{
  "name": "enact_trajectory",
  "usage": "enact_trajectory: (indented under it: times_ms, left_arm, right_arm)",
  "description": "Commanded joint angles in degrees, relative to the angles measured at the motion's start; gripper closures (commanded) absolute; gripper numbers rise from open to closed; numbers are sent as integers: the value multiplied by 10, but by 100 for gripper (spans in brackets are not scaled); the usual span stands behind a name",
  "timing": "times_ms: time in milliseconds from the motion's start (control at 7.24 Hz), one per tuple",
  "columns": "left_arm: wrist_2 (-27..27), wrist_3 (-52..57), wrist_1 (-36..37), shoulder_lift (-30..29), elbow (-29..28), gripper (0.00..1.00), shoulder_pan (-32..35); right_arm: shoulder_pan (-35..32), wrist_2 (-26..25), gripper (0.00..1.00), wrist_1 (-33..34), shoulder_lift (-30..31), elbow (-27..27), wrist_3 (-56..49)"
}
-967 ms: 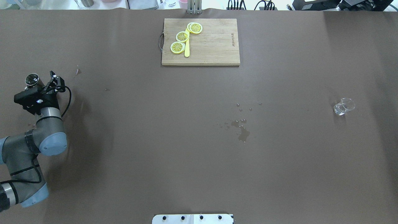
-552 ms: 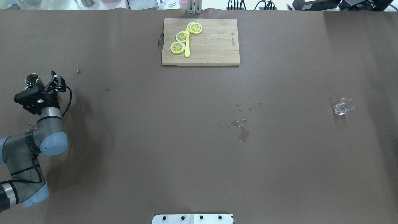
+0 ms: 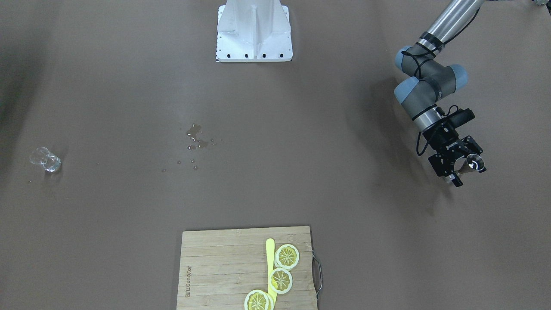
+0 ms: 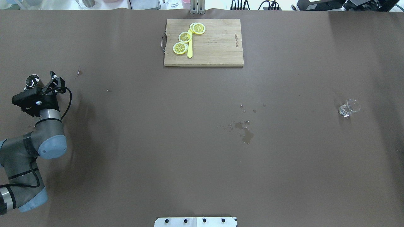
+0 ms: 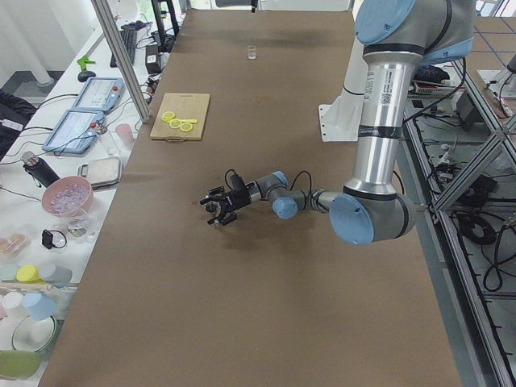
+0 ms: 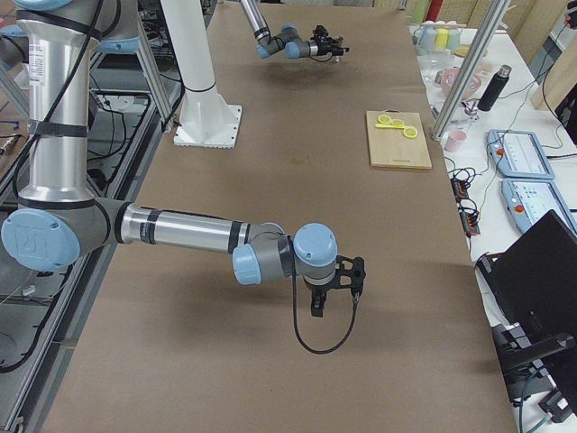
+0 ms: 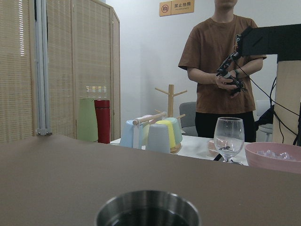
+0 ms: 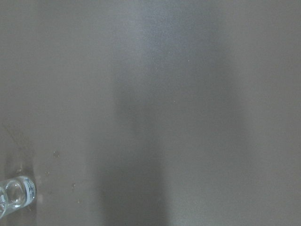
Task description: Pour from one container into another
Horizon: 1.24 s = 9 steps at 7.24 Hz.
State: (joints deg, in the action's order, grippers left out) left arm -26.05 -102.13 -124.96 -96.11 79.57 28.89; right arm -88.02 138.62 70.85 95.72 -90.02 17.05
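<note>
The steel jigger [image 3: 473, 164] stands upright far out on the robot's left side of the surface [image 4: 142, 176]. The left gripper [image 3: 465, 168] lies low beside it. Its jaws are apart, one on each side of the jigger, and they do not look clamped on it. The right gripper [image 6: 338, 293] shows only in the side view, with its jaws wide open.

The jigger is thin in the middle and could tip easily. If one jaw touches it first, it may fall over or slide away. The little clear glass [image 4: 348, 108] is well apart from it, on the other side. That is a long way to carry, so a fast or tilted move could spill. Some wet drops [image 4: 244, 130] lie in the middle.

There is lots of open room between the two. The cutting board [image 4: 214, 44] with lemon slices [image 4: 184, 37] sits far back.
</note>
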Motion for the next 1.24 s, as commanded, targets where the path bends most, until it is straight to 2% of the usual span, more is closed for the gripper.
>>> enact_trajectory:
  times_ms: [0,276,829,1105]
  left_arm:
    - [0,1,7,22,30,3,-5]
    - [-2,1,38,37,68,3,-10]
    - [-25,3,67,93,152,3,-16]
    - [-47,9,95,103,193,3,-16]
  right_arm:
    - [41,-13,0,1,0,-11,-23]
    - [18,-40,0,1,39,-16,-166]
    - [14,-72,0,5,47,-15,-192]
    - [25,-125,0,4,41,-16,-192]
